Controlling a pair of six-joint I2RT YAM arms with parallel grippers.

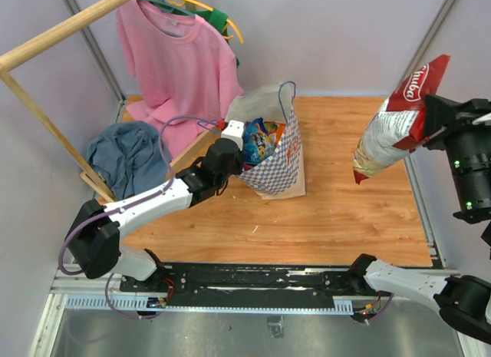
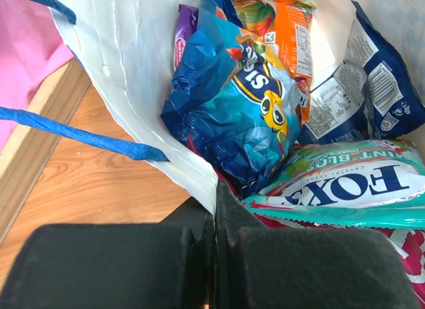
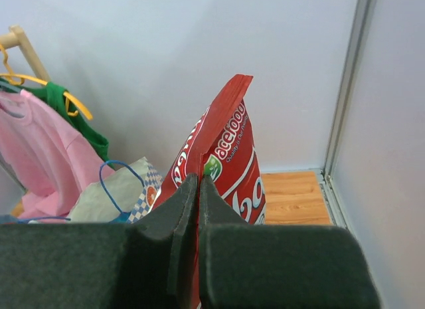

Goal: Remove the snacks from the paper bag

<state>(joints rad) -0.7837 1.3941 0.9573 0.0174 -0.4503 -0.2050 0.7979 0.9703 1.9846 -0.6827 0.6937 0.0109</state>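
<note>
Paper bag point(image 1: 278, 163) stands upright toward the back left of the wooden desk point(image 1: 345, 219), mouth open, its white rim pinched between the clenched left jaws (a blue cord handle point(image 2: 80, 136) droops just beside them). Well apart, high over the desk's right side, the right jaws are clamped on a red-white chips packet point(image 1: 391, 127), which hangs clear of the surface. Inside the bag lie a blue packet point(image 2: 246, 116), a teal packet point(image 2: 345, 183), an orange packet point(image 2: 279, 23) and a partly hidden purple packet point(image 2: 186, 30).
</note>
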